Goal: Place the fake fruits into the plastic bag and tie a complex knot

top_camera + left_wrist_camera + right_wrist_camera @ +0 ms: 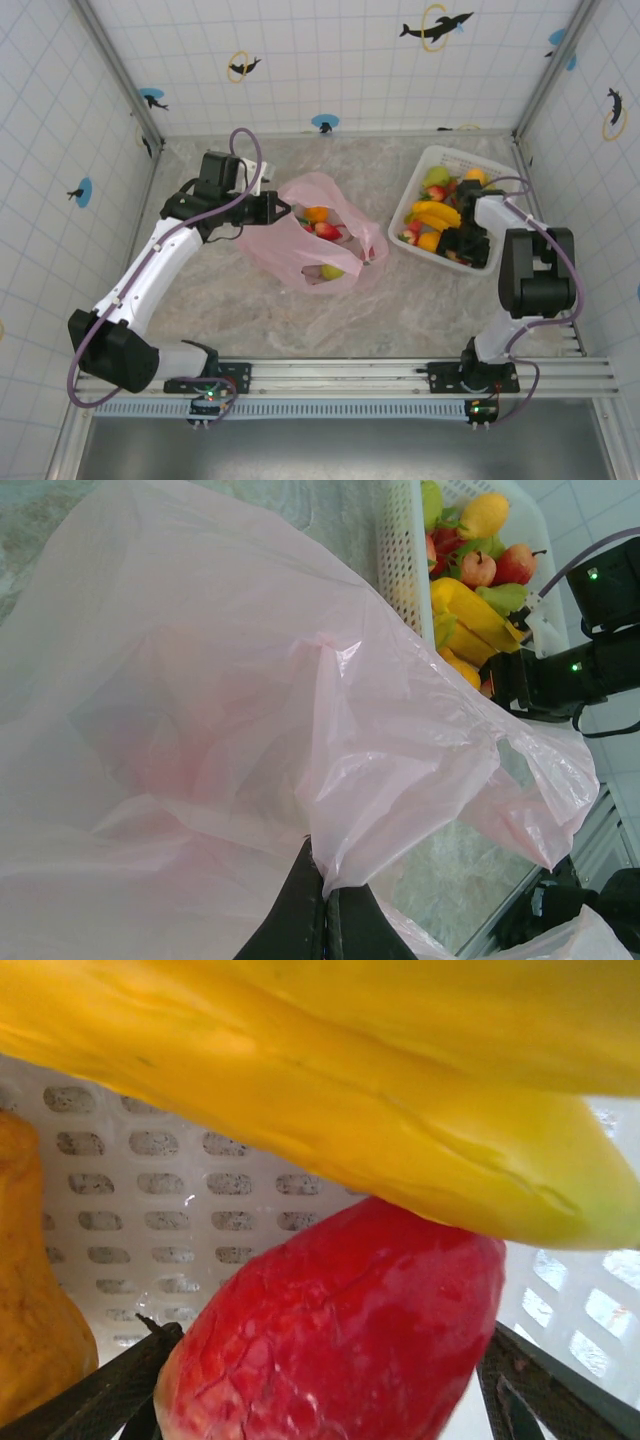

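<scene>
The pink plastic bag (300, 250) lies open at mid-table, with an orange (318, 213), a red strawberry (328, 231) and a green pear (332, 271) inside. My left gripper (272, 210) is shut on the bag's left rim, and the film (250, 710) bunches between its closed jaws (327, 895). My right gripper (463, 245) reaches into the white basket (432, 160). There a red fruit (340, 1330) fills the gap between its fingers (100, 1390), just under a yellow banana (330, 1090). More fake fruits (470, 570) stay in the basket.
The white basket (400, 570) stands right of the bag, close to the right wall. An orange fruit (25, 1340) lies left of the red one inside the basket. Tiled walls enclose the marble table (260, 320) on three sides. A metal rail (350, 375) runs along the near edge.
</scene>
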Action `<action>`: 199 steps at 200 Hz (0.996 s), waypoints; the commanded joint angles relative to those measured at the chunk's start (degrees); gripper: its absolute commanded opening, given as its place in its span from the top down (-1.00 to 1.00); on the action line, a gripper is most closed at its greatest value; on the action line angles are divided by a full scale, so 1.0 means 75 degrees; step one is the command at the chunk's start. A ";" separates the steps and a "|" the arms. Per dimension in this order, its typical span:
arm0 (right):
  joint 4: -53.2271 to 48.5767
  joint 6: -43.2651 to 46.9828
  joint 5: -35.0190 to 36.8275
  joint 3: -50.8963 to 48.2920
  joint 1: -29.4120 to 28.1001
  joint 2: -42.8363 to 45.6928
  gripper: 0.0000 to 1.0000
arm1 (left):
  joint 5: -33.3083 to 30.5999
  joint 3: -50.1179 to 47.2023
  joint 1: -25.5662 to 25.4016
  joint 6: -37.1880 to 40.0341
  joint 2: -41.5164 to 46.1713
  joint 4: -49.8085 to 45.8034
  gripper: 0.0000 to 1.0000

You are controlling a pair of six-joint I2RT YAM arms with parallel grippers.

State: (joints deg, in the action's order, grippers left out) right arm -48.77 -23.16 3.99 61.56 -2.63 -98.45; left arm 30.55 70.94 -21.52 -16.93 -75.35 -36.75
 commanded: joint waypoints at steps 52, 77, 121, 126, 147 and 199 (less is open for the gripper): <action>0.0663 0.0068 0.0060 -0.0495 -0.0071 0.0700 -0.14 | -0.0021 -0.0048 0.0063 -0.0022 0.0063 0.0037 1.00; 0.0531 0.0106 0.0194 -0.0452 -0.0073 0.1140 -0.06 | -0.0007 -0.0048 0.0065 -0.0040 0.0055 0.0047 1.00; 0.0218 0.0179 0.0023 -0.0249 -0.0103 0.1824 -0.02 | 0.0026 -0.0048 0.0057 -0.0050 0.0063 0.0071 1.00; 0.0192 0.0173 -0.0021 -0.0209 -0.0106 0.1924 -0.02 | 0.0026 -0.0048 0.0057 -0.0046 0.0063 0.0069 1.00; 0.0072 0.0199 -0.0209 0.0018 -0.0145 0.2382 -0.01 | 0.0077 -0.0048 0.0062 -0.0061 0.0040 0.0090 1.00; -0.0199 0.0310 -0.0848 0.0727 -0.0479 0.3547 -0.01 | 0.0089 -0.0013 0.0068 -0.0056 -0.0031 0.0107 1.00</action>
State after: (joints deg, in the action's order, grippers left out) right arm -48.23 -21.56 1.19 63.35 -4.89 -76.38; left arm 30.59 70.96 -21.52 -16.93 -75.37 -36.73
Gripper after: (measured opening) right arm 0.514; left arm 0.046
